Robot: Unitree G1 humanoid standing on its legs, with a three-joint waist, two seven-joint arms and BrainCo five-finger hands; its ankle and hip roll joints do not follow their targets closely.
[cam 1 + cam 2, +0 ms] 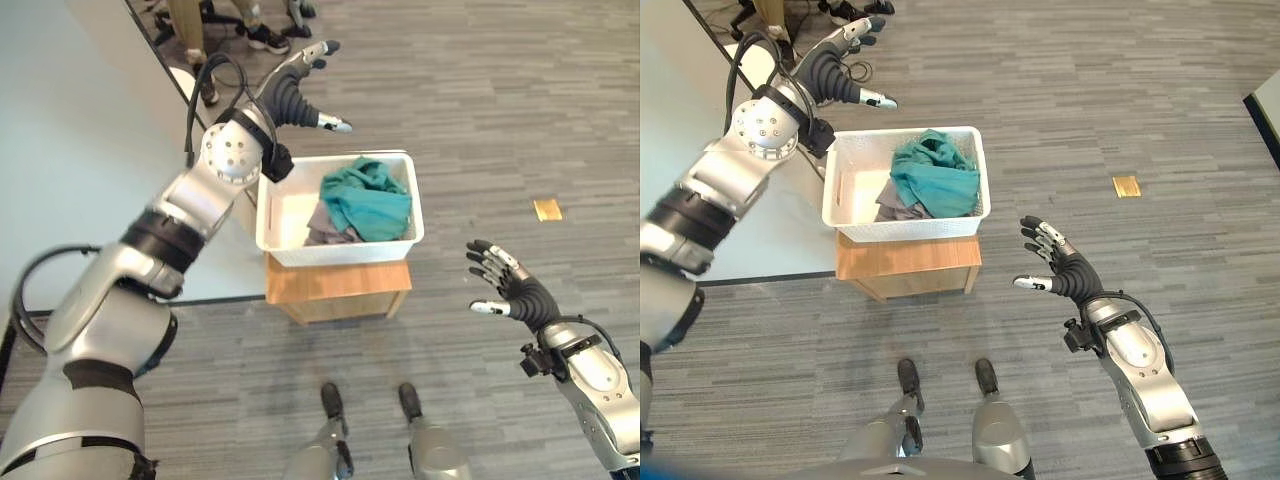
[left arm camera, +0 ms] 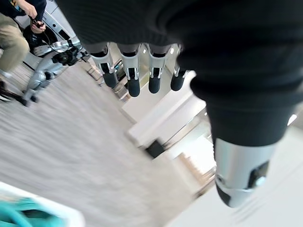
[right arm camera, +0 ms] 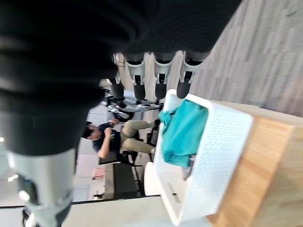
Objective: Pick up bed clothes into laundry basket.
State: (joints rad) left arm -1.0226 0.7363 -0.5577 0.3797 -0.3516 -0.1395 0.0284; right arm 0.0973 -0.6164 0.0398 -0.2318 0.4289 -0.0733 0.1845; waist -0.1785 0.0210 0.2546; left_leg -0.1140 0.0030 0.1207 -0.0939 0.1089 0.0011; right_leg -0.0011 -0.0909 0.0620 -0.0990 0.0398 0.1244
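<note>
floor (image 1: 500, 90): grey wood-grain planks, covering most of the head views.
white surface (image 1: 60, 150): large pale slab, left side of the frame, running from the top edge down to mid-left; its dark edge passes just left of the basket.
wooden stand (image 1: 335, 285): light wood box at frame centre, sitting on the floor, carrying the basket.
laundry basket (image 1: 345, 250): white perforated plastic, rectangular, resting on top of the stand, centre of the frame.
teal garment (image 1: 368, 200): crumpled, inside the basket, piled toward its right half (highest point near the far rim).
grey garment (image 1: 325, 225): also in the basket, lower, left of and partly under the teal one.
left hand (image 1: 300, 85): upper centre of the frame, above and behind the basket's far left corner; fingers straight and spread, thumb out, holding nothing (left wrist view agrees, fingers (image 2: 130, 78) in a straight row over floor).
right hand (image 1: 1060, 268): right of centre, well clear of the basket, over bare floor; fingers splayed, thumb apart, nothing held.
person (image 3: 111, 137): seated, dark top, tan trousers, in the right wrist view beyond the basket.
yellow marker (image 1: 547, 209): small flat rectangle on the floor, mid-right.
</note>
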